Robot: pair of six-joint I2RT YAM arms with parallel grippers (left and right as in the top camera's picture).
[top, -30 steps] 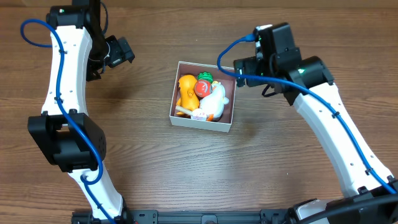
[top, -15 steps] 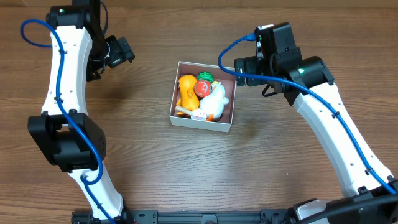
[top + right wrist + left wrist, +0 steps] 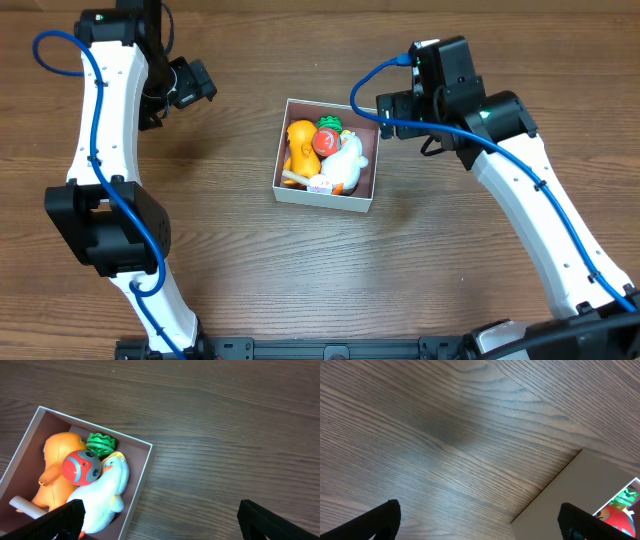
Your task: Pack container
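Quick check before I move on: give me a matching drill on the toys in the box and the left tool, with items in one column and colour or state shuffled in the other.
Things:
1. duck toy
2. ball
3. ribbed toy
4. left tool

Colour or state:
A. green
B. open, holding nothing
C. white
D. red

Pairs: 1-C, 2-D, 3-A, 4-B

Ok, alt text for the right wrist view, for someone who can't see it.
A white-walled container on a wooden table holds an orange toy, a red ball, a green toy and a white duck. The right gripper is open.
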